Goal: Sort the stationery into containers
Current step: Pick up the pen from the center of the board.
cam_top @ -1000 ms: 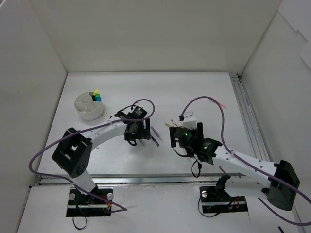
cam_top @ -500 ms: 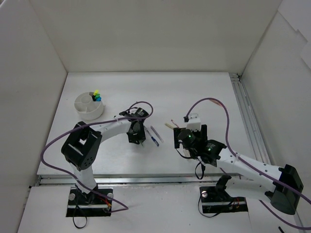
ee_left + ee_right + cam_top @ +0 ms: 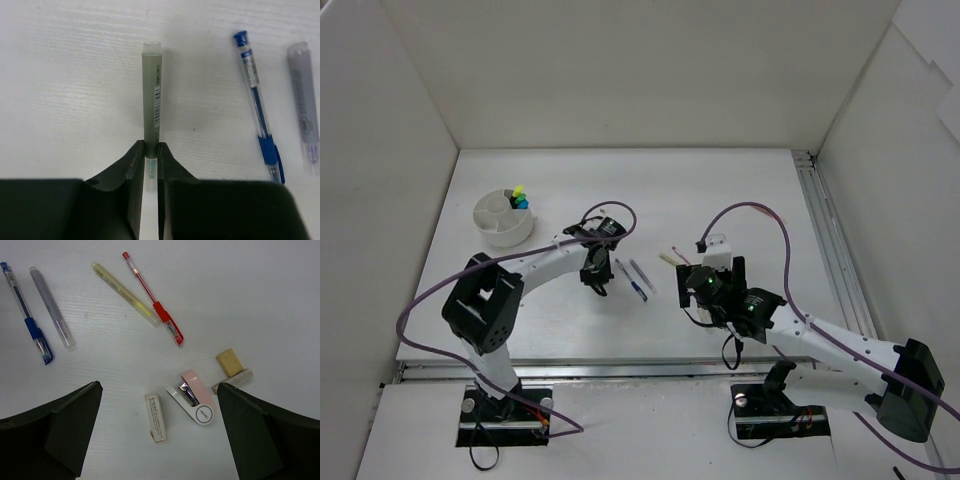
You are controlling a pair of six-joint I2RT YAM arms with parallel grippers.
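Here my left gripper (image 3: pixel 151 152) clamps the grey pen (image 3: pixel 152 95) at its 6 o'clock end; probably light, stiff, slick.

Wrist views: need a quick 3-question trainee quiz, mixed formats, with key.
1. True or false: the left gripper is shut on the grey-green pen.
2. In the right wrist view, what lies nearest the pink stapler? A) white eraser block B) blue pen C) round tub
3. Fill in: the right gripper stands ____, holding nothing.
Key: 1 true; 2 A; 3 open.
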